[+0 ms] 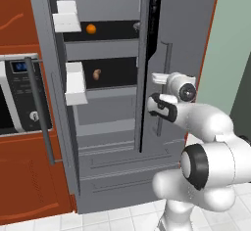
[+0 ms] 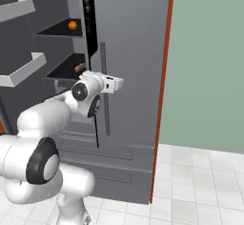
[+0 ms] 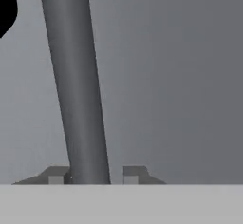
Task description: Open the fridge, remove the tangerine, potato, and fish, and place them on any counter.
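Here, open jaws (image 3: 90,174) surround the fridge (image 1: 191,24) handle (image 3: 76,85) beside a green wall (image 2: 209,62), above white tiles (image 2: 200,190).

fridge layout, left door swung open

the tangerine (image 1: 90,28) sits on an upper shelf in the fridge (image 1: 186,24), the potato (image 1: 96,74) on the shelf below; door bins (image 1: 74,83) hang left of them, a microwave (image 1: 17,95) farther left, the handle (image 3: 76,90) between the gripper (image 3: 92,174) fingers.
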Tool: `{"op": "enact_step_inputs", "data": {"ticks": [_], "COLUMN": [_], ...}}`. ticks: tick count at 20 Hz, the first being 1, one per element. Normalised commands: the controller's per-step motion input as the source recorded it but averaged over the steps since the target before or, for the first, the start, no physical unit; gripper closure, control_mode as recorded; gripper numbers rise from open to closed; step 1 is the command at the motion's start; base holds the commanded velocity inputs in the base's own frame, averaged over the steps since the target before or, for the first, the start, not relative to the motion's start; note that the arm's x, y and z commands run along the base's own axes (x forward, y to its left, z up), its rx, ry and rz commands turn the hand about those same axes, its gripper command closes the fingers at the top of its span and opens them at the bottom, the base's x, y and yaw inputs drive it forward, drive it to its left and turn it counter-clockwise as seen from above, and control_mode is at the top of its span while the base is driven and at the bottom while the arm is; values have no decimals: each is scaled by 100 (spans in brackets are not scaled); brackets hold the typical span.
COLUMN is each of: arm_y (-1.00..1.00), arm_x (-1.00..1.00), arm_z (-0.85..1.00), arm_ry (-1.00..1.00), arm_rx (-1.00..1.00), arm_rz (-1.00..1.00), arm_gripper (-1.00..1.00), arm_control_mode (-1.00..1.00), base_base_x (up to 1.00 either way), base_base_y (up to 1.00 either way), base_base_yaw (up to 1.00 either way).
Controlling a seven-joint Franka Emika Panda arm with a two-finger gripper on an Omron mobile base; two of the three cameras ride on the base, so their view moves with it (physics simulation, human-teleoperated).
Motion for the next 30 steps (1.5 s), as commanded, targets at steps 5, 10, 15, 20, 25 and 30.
{"op": "enact_step_inputs", "data": {"ticks": [5, 10, 15, 20, 25, 30], "arm_y": [-100, -99, -69, 32, 96, 100], "arm_x": [-100, -100, -100, -100, -100, -43], "arm_z": [41, 52, 45, 6, 5, 41], "arm_ry": [-29, -26, -23, -7, -5, 7], "arm_rx": [0, 3, 2, 0, -8, -13], "arm_rz": [0, 0, 0, 4, 10, 30], "arm_gripper": [100, 100, 100, -100, -100, -100], "arm_control_mode": [-100, -100, -100, -100, -100, -100], "base_base_x": [0, 0, 0, 0, 0, 0], "base_base_y": [0, 0, 0, 0, 0, 0], "base_base_yaw": [0, 0, 0, 0, 0, 0]}}
